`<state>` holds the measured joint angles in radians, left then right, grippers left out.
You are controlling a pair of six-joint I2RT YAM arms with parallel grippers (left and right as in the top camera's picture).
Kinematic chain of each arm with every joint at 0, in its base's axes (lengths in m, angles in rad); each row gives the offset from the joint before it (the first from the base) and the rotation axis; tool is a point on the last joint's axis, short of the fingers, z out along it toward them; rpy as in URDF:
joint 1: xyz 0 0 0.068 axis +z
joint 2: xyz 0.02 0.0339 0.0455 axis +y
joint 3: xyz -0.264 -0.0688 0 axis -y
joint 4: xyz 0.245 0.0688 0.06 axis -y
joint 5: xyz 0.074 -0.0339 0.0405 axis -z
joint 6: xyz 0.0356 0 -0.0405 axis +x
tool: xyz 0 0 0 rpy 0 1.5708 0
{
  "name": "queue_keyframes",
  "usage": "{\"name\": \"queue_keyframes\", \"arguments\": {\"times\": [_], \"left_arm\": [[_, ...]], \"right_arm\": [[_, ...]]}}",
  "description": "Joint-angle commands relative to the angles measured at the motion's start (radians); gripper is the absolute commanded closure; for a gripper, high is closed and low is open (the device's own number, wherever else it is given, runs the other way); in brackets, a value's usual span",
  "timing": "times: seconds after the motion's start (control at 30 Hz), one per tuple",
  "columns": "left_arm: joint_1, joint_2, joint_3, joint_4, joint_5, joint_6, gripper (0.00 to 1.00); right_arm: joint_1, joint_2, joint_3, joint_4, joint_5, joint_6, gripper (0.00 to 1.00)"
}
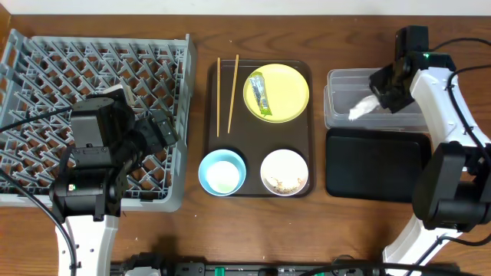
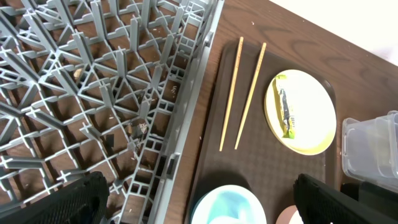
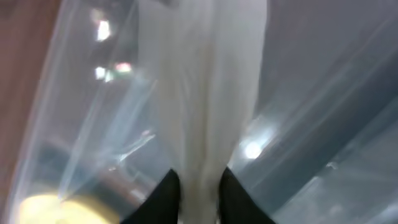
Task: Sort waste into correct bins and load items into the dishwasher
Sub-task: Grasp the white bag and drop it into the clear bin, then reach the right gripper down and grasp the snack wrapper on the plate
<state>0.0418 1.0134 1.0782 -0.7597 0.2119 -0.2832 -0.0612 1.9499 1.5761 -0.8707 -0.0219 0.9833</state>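
My right gripper (image 1: 375,97) hangs over the clear tub (image 1: 340,116), opening to let go of the crumpled white napkin (image 1: 361,110). In the right wrist view the napkin (image 3: 205,93) runs down between the two black fingers (image 3: 166,198) into the tub. On the brown serving tray (image 1: 230,146) lie the yellow plate (image 1: 288,98) with the green-and-yellow wrapper (image 1: 259,95), two chopsticks (image 1: 227,92), a light-blue bowl (image 1: 222,172) with something white inside, and a white bowl (image 1: 285,172) holding pale crumbs. My left gripper (image 1: 163,130) is open over the dish rack's (image 1: 46,69) right edge.
The shallow black tray (image 1: 376,165) lies just in front of the clear tub. The dish rack's right wall (image 2: 189,112) runs close along the serving tray's left rim. Cables trail at the far right and the lower left.
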Motion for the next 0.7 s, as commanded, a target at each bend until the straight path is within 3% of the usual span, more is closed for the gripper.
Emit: {"name": "queue_keyframes", "arguments": {"times": [0.0,0.2,0.37,0.5,0.67], "left_arm": [[-0.004,-0.002,0.022,-0.003,0.013,0.017,0.02],[-0.004,-0.002,0.022,-0.003,0.013,0.017,0.02],[-0.004,-0.002,0.022,-0.003,0.013,0.017,0.02],[-0.004,-0.002,0.022,-0.003,0.013,0.017,0.02],[-0.004,-0.002,0.022,-0.003,0.013,0.017,0.02]], "right_arm": [[0.010,-0.032,0.030,0.045,-0.123,-0.070,0.70],[0.077,-0.150,0.046,0.121,-0.109,-0.180,0.65],[0.190,-0.238,0.046,0.225,-0.102,-0.483,0.65],[0.314,-0.255,0.046,0.230,-0.102,-0.682,0.55],[0.430,-0.232,0.045,0.226,-0.087,-0.745,0.41]]}}
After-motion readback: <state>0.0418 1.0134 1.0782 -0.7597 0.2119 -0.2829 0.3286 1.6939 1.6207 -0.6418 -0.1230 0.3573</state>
